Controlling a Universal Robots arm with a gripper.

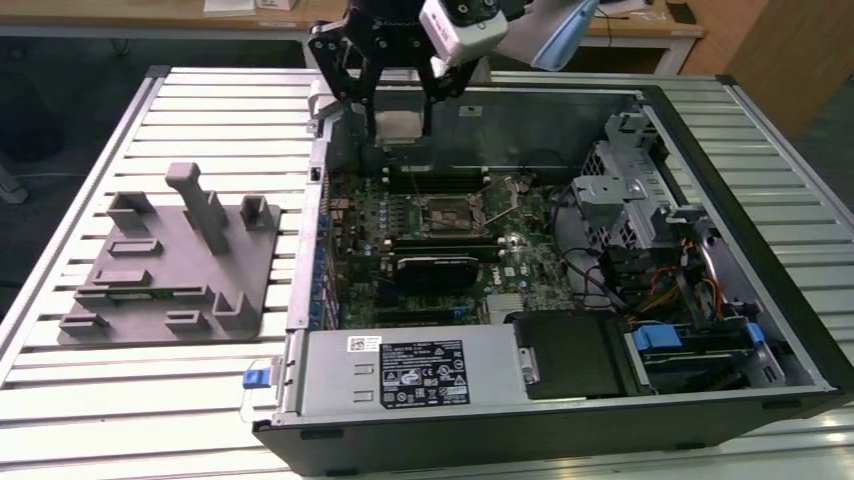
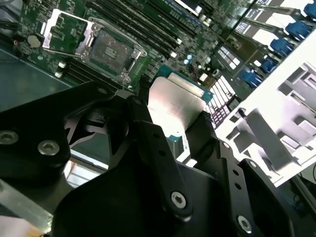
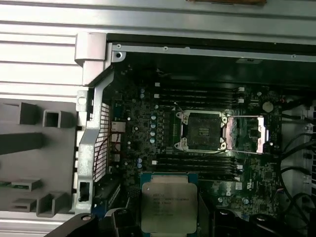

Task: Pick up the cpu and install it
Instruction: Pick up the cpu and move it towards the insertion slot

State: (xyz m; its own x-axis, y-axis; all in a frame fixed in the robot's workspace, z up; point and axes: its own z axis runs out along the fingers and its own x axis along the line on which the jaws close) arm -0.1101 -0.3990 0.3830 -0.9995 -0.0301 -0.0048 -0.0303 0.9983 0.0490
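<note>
Misalignment is the chief risk here. The jaws are clenched on the cpu (image 1: 400, 127), pinching it by two opposite edges. They hold it in the air over the open computer case (image 1: 795, 392), near the case's far wall in the exterior view and not yet over the socket (image 1: 454, 212). In the first wrist view the socket (image 3: 203, 131) stands open, with its metal load plate (image 3: 249, 133) folded back beside it. The cpu (image 3: 169, 205) shows its silvery top, and memory slots (image 3: 197, 163) lie between the two. If the chip comes down rotated or slightly off centre, its corner could land on the socket frame, and the fine contacts inside would likely bend. A tilted descent would cause much the same harm, since one edge would touch first. The grip is narrow, so a bump against the case wall or a raised part of the motherboard (image 1: 527, 265) could twist the chip or knock it free onto the board. The load plate may also snag a jaw if the approach runs too close to it.
</note>
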